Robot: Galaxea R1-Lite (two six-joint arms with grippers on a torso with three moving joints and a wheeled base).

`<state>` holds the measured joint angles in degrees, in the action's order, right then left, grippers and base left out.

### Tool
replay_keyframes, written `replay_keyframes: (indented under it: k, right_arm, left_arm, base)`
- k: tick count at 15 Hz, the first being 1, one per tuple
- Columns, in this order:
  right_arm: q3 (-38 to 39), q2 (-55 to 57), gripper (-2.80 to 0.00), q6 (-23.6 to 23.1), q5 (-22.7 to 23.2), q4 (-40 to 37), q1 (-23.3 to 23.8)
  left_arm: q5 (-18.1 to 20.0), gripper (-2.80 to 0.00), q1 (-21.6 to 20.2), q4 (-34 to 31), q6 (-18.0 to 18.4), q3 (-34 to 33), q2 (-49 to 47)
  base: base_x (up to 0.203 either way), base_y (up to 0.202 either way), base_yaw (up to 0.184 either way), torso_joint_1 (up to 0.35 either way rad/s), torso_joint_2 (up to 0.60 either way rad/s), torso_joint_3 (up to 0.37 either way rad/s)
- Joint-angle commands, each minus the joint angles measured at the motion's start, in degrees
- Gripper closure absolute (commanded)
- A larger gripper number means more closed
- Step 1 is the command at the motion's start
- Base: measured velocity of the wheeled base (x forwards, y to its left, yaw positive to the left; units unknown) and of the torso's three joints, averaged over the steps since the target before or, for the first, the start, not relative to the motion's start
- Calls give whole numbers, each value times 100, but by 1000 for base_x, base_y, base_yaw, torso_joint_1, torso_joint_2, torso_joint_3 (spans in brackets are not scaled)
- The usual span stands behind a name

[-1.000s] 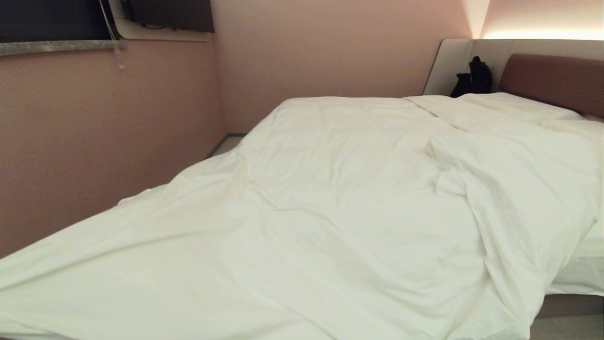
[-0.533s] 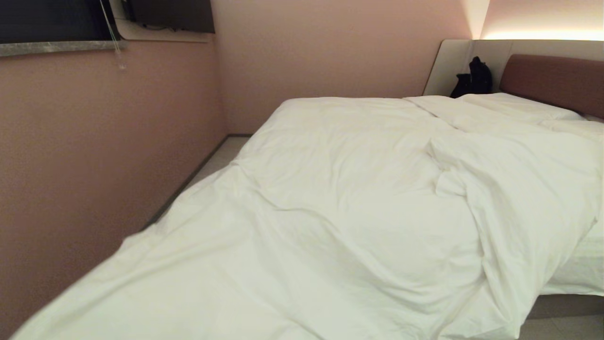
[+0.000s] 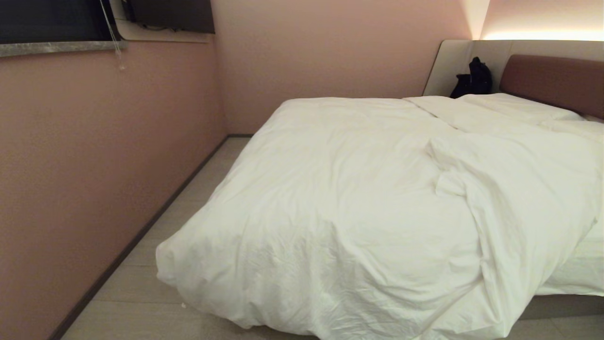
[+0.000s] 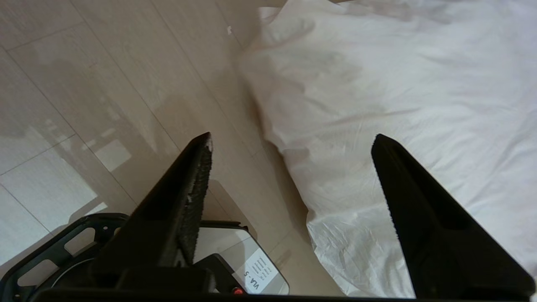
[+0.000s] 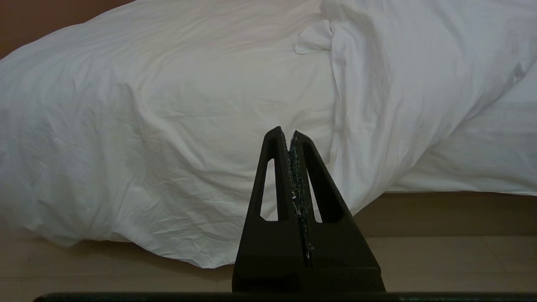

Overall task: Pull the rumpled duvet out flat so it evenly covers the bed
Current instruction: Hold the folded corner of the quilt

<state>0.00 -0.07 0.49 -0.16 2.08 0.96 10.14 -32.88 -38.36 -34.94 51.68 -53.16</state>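
Neither gripper in head view, duvet point(image 3: 358, 212) draped over bed point(image 3: 561, 306) onto floor point(image 3: 141, 302), left gripper point(image 4: 291, 140) spread wide, empty, above duvet's edge, right gripper point(image 5: 289, 136) pressed closed before the bedside.

In the head view neither hand shows. The duvet point(image 3: 358, 203) runs off the frame at 6 o'clock and at 3 o'clock, so parts of its near hem and right edge are unseen. It hides nearly all of the bed point(image 3: 561, 307); only a strip of base shows at 4 o'clock. The headboard point(image 3: 552, 80) is cut off at 2 o'clock. A dark object point(image 3: 474, 78) beside it is too small to identify.
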Motion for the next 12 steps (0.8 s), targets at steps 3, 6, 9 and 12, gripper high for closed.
replay_keyframes:
  k: [3,6,9,12]
  right_arm:
    - [0,7,0,-5,-2,2,0]
    - [0,7,0,-5,-2,2,0]
    - [0,7,0,-4,-2,2,0]
    - [0,7,0,-5,-2,2,0]
  left_arm:
    - [46,-280,16,-13,-13,44,-36]
    - [83,-280,45,-13,-13,79,-44]
    - [197,-280,61,-13,-13,131,-79]
    - [408,-280,62,-26,-13,414,-170]
  base:
    - [0,0,0,0,0,0]
    - [0,0,0,0,0,0]
    - [0,0,0,0,0,0]
    - [0,0,0,0,0,0]
